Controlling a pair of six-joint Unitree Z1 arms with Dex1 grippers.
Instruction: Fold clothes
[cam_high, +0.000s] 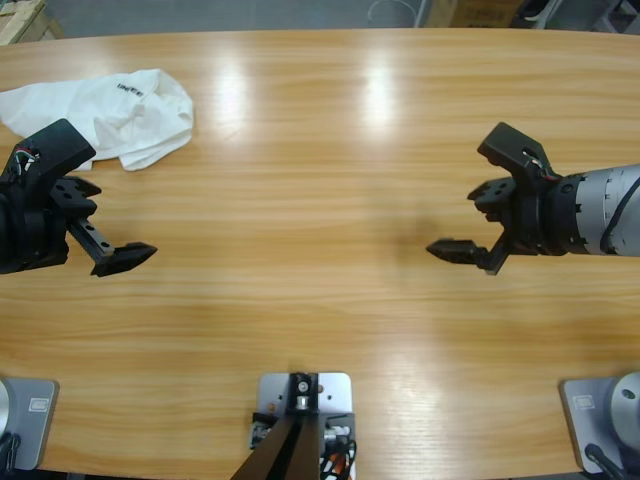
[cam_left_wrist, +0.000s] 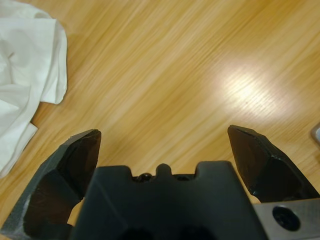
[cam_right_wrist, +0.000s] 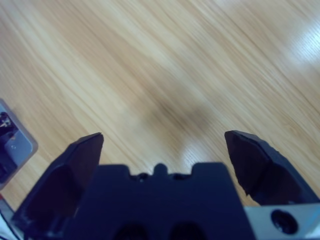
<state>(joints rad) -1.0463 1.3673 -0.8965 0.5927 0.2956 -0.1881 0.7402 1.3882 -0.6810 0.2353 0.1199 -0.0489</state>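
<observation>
The worktop (cam_high: 320, 150) is long and made of light brown wood, with lines running along it. Bright spots of light shine on its top. One white T-shirt (cam_high: 120, 112) lies on it in a crumpled heap, near the far left corner. Small dark letters show on the cloth. The rest of the wood around the shirt is bare.

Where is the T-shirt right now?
The white T-shirt lies crumpled at the table's far left in the high view, just beyond the left gripper; neither gripper touches it.
</observation>
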